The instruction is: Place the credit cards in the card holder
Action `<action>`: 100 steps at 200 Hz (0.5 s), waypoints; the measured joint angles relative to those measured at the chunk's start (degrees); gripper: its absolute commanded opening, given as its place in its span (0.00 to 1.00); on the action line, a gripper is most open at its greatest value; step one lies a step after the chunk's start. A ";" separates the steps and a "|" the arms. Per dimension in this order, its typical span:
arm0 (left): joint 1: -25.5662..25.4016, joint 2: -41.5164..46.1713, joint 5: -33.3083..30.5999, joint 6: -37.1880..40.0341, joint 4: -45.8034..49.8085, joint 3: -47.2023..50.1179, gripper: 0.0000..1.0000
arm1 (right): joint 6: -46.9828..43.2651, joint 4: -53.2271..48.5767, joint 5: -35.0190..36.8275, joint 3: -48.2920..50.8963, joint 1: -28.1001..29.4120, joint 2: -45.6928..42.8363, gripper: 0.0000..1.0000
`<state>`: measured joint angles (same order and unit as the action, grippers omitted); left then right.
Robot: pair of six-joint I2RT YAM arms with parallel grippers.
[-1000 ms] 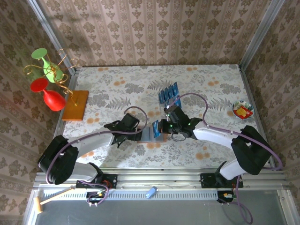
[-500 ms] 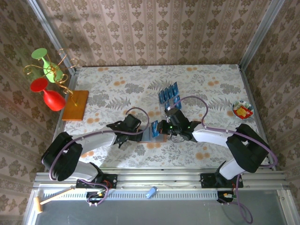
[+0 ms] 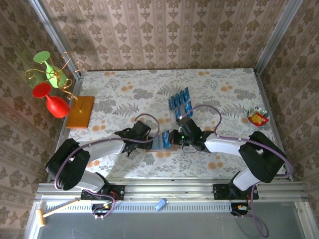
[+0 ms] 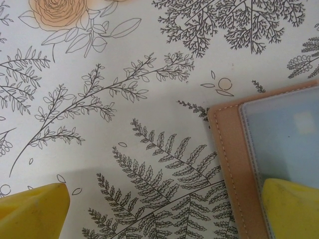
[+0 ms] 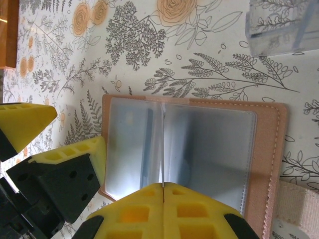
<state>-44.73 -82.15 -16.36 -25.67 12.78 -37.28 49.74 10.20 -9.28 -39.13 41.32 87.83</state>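
Right gripper [image 5: 163, 196] is seen with its fingers pressed together on a credit card [image 3: 165, 136]. The card is held upright on edge over the fold of the open card holder [image 5: 209, 144], presumably so that its lower edge can be fed into a clear pocket. Left gripper [image 4: 162, 214] is spread wide. One pad [image 4: 291, 209] appears to be laid on the holder's left end and the other on the cloth beside it, apparently so that the holder is kept flat and prevented from sliding. The remaining credit cards [image 3: 179, 101] are stood in two rows just beyond the holder. The table [image 3: 124, 84] is covered with a cloth printed with ferns and orange roses, and is enclosed by patterned wallpaper. A wooden board [image 3: 80, 111] lies well left of the holder and a small dish [image 3: 258, 116] well right.
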 measured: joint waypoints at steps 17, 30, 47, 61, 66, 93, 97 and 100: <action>-0.22 -0.31 -0.07 0.00 -0.11 0.00 1.00 | 0.02 0.00 0.00 0.13 0.00 0.00 0.00; -0.31 -0.42 -0.07 0.00 -0.24 0.00 1.00 | 0.07 0.04 0.00 0.20 0.00 0.00 0.00; -0.31 -0.42 -0.20 0.00 -0.39 0.00 1.00 | 0.22 0.09 0.00 0.26 0.00 0.00 0.00; -0.31 -0.42 -0.24 -0.02 -0.39 0.00 1.00 | 0.44 0.35 0.00 0.37 0.00 -0.02 0.00; -0.31 -0.42 -0.26 -0.02 -0.39 0.00 1.00 | 0.46 0.37 0.00 0.37 0.00 -0.02 0.00; -0.31 -0.39 -0.70 -0.04 -0.37 0.04 1.00 | 1.31 0.92 0.00 0.74 0.00 -0.24 0.00; -0.31 -0.39 -0.81 -0.04 -0.37 0.07 1.00 | 1.36 0.98 0.02 0.79 0.00 -0.26 0.00; -0.31 -0.39 -0.87 -0.04 -0.35 0.11 1.00 | 1.46 1.09 0.00 0.79 0.00 -0.26 0.00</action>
<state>-45.04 -82.54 -17.23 -25.71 12.43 -37.17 51.20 11.29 -9.28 -38.35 41.32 87.57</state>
